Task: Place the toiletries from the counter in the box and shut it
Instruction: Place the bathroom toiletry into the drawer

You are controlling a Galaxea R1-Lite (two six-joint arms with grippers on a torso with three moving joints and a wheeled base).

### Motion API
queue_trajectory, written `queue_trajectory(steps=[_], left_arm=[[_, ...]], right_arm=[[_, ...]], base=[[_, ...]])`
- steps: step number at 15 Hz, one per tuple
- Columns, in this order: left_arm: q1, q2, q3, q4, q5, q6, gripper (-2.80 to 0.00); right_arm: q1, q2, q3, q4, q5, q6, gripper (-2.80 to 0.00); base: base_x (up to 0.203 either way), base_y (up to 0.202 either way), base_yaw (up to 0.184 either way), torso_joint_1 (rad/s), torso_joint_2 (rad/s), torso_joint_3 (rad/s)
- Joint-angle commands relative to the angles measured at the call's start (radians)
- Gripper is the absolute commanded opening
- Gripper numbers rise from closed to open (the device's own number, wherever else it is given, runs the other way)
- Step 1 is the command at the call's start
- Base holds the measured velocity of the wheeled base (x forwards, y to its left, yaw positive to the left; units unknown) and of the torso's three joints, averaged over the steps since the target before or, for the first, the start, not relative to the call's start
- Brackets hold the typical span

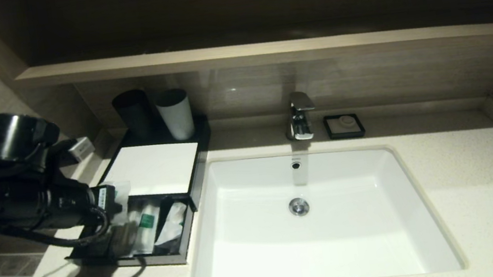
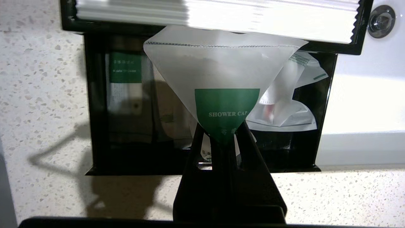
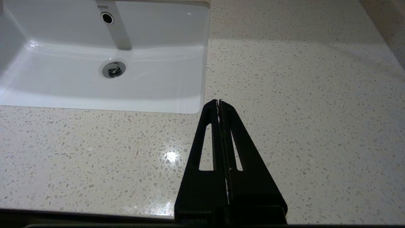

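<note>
Pinching a white sachet [image 2: 218, 79] by one corner, the left gripper [image 2: 225, 134] hangs over the open drawer [image 2: 95, 126] of the box [image 1: 151, 169]. Its fingers [image 2: 245, 139] are drawn narrow on the sachet's green "SHOWER CAP" label, and the rest of the packet fans out beyond them toward the box's white top panel. In the head view the left arm reaches in from the left, and the sachet [image 1: 121, 193] shows just past its tip, above the left part of the drawer.

The box stands on the counter [image 1: 474, 204] at the far left, just beside the left edge of the basin [image 1: 314, 215]. Its drawer is pulled out toward the near side. Inside lie another packet with a green mark [image 1: 146, 228] in the middle and a crumpled white sachet [image 1: 173, 224] toward the right side; further packets at the left end of the drawer lie in shadow and are hard to make out.

A black cup [image 1: 133, 113] and a white cup [image 1: 175, 113] stand side by side on the far end of the box. A tap [image 1: 300, 116] rises behind the basin, with a small black soap dish [image 1: 344, 125] just to its right.

The right gripper [image 3: 219, 103] is out of the head view; its own camera shows it over bare counter near the basin's right near corner, fingers pressed together on nothing.
</note>
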Motion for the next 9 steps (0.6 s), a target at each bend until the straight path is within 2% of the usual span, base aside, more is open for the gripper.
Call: queue_trajectory(steps=[1,9], left_arm=[[-0.026,0.039,-0.012,0.005,0.002,-0.001,-2.8],[-0.07,0.079,-0.01,0.035,0.006,-0.001,-2.8]], right_arm=[[0.0,0.0,0.0,0.0,0.0,0.0,-2.8],[0.0,0.0,0.0,0.0,0.0,0.0,-2.8]], base=[[0.0,0.0,0.0,0.0,0.0,0.0],[0.0,0.0,0.0,0.0,0.0,0.0]])
